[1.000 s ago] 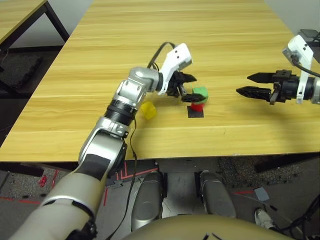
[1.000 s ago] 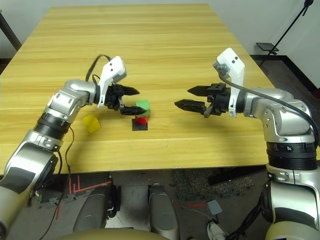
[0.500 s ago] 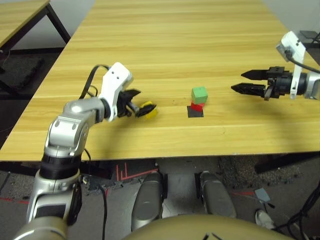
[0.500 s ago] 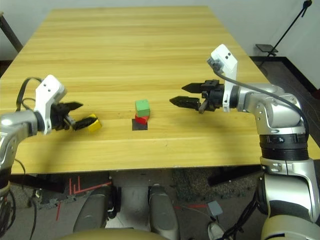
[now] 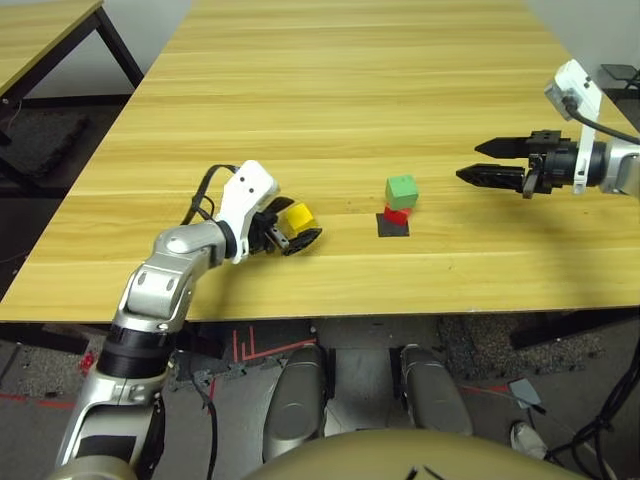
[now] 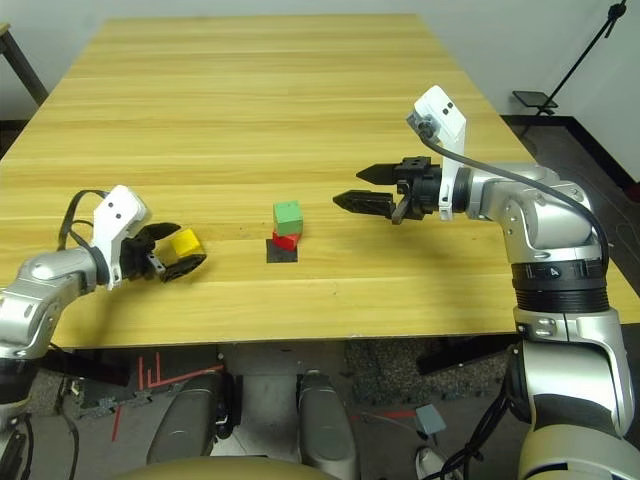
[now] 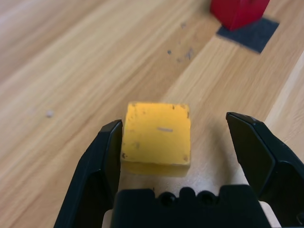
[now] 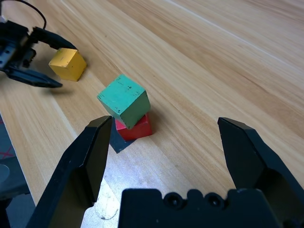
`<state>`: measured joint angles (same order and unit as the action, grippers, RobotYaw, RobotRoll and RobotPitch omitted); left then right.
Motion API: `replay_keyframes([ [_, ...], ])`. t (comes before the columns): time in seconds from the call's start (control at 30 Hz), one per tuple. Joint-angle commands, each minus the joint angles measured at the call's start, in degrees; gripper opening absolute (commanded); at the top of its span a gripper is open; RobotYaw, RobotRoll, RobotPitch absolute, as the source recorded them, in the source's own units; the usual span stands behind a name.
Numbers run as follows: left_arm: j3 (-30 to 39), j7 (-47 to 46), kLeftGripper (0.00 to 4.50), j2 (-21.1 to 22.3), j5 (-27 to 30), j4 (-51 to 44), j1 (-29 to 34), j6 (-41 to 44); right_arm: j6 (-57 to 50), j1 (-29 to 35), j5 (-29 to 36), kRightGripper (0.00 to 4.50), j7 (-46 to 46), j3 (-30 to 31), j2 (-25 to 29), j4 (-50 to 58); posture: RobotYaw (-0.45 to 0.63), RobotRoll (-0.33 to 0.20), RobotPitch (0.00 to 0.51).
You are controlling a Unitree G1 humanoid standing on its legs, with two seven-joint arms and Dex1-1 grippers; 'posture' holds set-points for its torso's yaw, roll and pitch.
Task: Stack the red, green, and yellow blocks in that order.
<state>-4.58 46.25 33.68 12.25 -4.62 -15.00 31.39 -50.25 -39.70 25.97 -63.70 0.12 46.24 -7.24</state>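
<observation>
The green block sits on the red block, turned a little askew, and the red one stands on a flat black patch near the table's front middle. To their left the yellow block lies on the table between the open fingers of my left gripper. In the left wrist view the yellow block rests against one finger, with a gap to the other. My right gripper hovers open to the right of the stack, pointing at it.
The wooden table stretches far back with bare room behind the stack. Its front edge runs just below the blocks. A second table stands at the far left.
My left gripper has moved down around the yellow block, which now lies between its fingers. The right gripper has drifted slightly towards the stack.
</observation>
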Motion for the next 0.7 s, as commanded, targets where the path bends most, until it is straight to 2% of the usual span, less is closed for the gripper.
replay_keyframes([
  [0.03,-1.3,0.7,4.46,-0.5,-1.1,4.3,-1.4,-3.6,-1.1,1.1,0.9,4.50,0.6,-0.7,0.6,1.9,0.15,-0.134,0.087],
  [0.1,-1.0,0.5,4.46,-1.0,-0.9,5.0,-2.5,-4.2,-1.6,1.7,1.1,4.50,0.8,-1.1,0.8,2.6,0.14,-0.134,0.086],
  [0.13,-1.1,0.5,4.06,-0.9,-0.8,4.4,-3.2,-3.5,-1.9,2.0,1.1,4.50,1.0,-1.5,1.0,2.9,0.13,-0.133,0.085],
  [0.17,-1.2,1.0,3.90,-0.6,-0.5,3.5,-4.1,-2.9,-2.1,2.2,1.2,4.50,1.2,-1.8,1.1,3.1,0.13,-0.132,0.083],
  [0.3,-1.9,4.5,2.53,0.7,3.2,-3.6,-9.4,3.3,-2.6,3.4,1.4,4.50,1.7,-2.7,1.4,4.0,0.13,-0.126,0.078],
  [0.47,-5.0,9.5,0.60,3.6,7.8,-9.8,-21.1,15.0,-2.6,4.2,1.5,4.50,2.6,-3.4,0.8,4.3,0.12,-0.108,0.069],
  [0.53,-6.8,10.9,0.04,4.6,8.3,-9.9,-25.7,18.3,-2.4,4.5,1.5,4.50,2.8,-3.6,0.5,4.3,0.12,-0.108,0.069],
  [0.63,-8.6,10.8,0.04,5.4,7.2,-7.6,-30.1,20.5,-2.5,4.9,1.6,4.50,3.3,-3.9,-0.1,4.7,0.12,-0.097,0.068],
  [0.7,-8.3,9.5,0.41,5.0,6.7,-6.4,-30.6,20.5,-2.3,5.0,1.7,4.50,3.5,-3.8,-0.4,4.7,0.13,-0.095,0.068],
])
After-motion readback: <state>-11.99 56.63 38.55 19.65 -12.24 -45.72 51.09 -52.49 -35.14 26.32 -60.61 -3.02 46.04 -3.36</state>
